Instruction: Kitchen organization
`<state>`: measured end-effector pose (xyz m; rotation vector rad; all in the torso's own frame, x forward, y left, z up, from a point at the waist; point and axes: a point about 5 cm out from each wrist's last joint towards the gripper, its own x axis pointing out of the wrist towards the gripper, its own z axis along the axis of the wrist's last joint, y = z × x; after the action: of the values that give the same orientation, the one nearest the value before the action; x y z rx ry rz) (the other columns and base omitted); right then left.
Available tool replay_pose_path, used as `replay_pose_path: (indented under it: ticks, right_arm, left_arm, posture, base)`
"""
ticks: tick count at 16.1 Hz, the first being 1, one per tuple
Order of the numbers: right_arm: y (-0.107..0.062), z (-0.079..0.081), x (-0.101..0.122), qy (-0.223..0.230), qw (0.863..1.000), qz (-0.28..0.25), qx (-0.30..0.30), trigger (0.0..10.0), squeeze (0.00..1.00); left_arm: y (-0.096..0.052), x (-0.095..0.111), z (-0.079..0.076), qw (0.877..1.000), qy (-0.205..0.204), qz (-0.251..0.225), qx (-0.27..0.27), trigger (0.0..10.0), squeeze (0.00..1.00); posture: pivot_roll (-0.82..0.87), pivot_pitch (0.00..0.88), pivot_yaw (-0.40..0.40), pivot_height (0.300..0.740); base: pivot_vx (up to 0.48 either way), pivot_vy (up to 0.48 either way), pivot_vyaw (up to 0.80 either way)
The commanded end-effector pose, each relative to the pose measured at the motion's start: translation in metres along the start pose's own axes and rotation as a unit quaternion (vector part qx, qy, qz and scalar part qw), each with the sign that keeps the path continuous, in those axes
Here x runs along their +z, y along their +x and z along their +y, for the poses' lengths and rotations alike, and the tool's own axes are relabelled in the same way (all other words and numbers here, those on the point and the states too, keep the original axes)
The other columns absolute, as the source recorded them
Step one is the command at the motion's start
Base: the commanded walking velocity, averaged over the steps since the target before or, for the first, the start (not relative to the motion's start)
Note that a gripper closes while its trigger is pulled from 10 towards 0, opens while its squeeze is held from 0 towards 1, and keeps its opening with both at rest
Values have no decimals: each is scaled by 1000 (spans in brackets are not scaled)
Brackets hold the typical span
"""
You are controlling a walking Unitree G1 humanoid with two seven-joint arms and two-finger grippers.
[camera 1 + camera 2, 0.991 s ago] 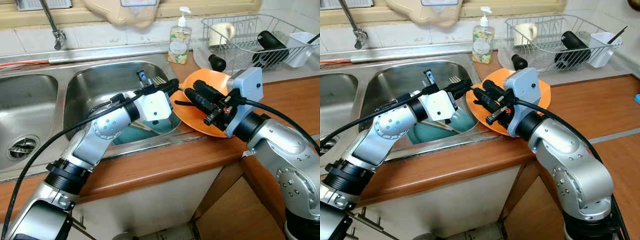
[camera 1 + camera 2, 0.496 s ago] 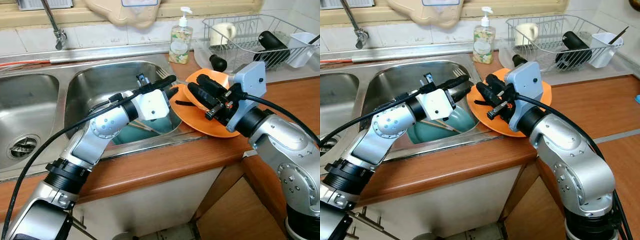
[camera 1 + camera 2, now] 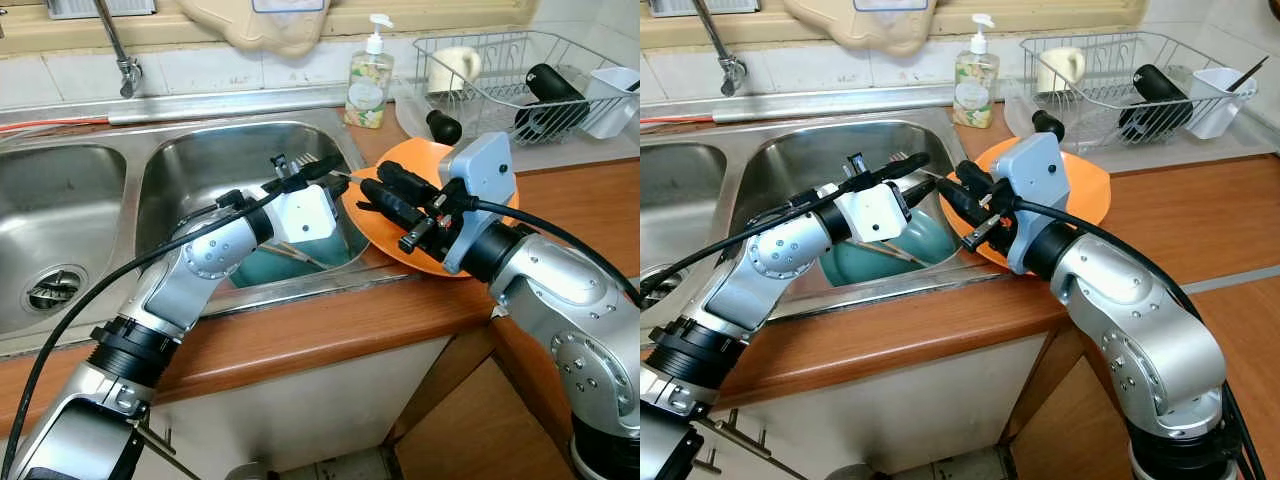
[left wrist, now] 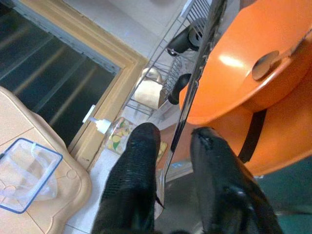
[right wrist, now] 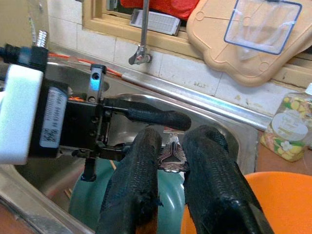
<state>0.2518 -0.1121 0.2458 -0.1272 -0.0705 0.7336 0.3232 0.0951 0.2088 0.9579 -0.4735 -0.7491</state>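
Note:
My left gripper (image 3: 335, 170) reaches over the right sink basin and is open around a silver fork (image 4: 192, 87). The fork's handle lies between the fingers of my right gripper (image 3: 370, 178), which is shut on it and meets the left gripper tip to tip at the basin's right edge. Behind the right gripper an orange plate (image 3: 415, 160) rests tilted on the wooden counter beside the sink. A teal bowl (image 3: 925, 235) with chopsticks across it sits in the basin under the left arm.
A wire dish rack (image 3: 500, 75) at the back right holds a mug, a black bottle and a white cup. A soap bottle (image 3: 368, 85) stands behind the sink and a faucet (image 3: 122, 60) at the back left. The second basin (image 3: 50, 220) lies to the left.
My right gripper moved slightly left with the fork. The left gripper stayed nearly in place. The camera shifted a little.

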Motion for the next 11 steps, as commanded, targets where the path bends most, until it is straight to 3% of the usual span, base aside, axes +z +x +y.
replay_pose_path:
  ticks: [1,6,7,8,9,11]
  right_arm:
    - [0,3,3,-5,1000,-1,10,0,0]
    - [1,0,3,-6,1000,0,-4,0,0]
    - [1,0,3,-7,1000,0,-5,1843,0]
    - [1,0,3,-6,1000,2,-5,7255,0]
    - [2,0,2,-6,1000,3,-6,10000,0]
    - [2,-1,3,-2,1000,0,-17,10000,0]
  left_arm:
    - [3,1,3,1000,10,1,-5,0,0]
    - [3,0,-1,1000,14,0,-16,0,0]
    - [3,0,-1,1000,16,1,-17,0,0]
    - [3,-1,-1,1000,18,3,-17,0,0]
    - [3,-1,-1,1000,19,5,-17,0,0]
    - [3,-2,1,1000,23,8,-13,0,0]
  posture:
    - [-88,0,18,740]
    - [-91,0,18,740]
    - [-91,0,18,740]
    - [-91,0,18,740]
    - [-91,0,20,740]
    - [-91,0,20,740]
  base:
    - [0,0,0]
    - [0,0,0]
    - [0,0,0]
    - [0,0,0]
    - [0,0,0]
    - [0,0,0]
